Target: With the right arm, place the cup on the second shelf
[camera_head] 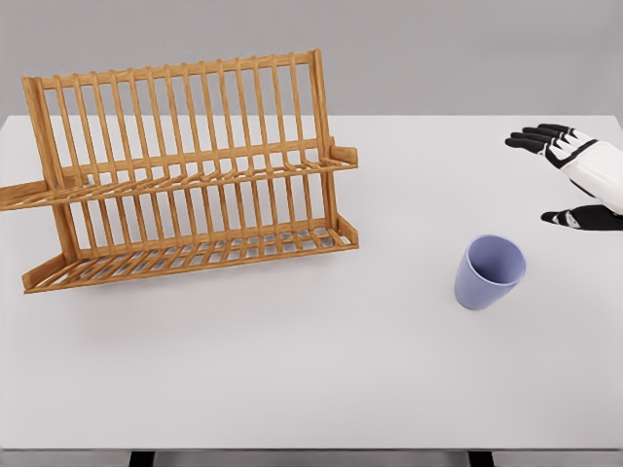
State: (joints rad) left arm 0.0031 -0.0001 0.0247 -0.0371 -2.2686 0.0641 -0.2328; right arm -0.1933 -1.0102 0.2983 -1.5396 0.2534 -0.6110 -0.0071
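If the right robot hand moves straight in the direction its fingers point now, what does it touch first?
The right robot hand points left with open fingers. The cup sits lower in the picture, so the hand probably passes it. Next in that line is the wooden rack, near its upper shelf, though depth is unclear.

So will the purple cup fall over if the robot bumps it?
Probably. The cup stands on a base narrower than its wide mouth, so a nudge near the rim could tip it. Its round wall might then roll. The right hand is open, not touching it.

Simulated test bench: bare white table (292,389), plain grey backdrop.
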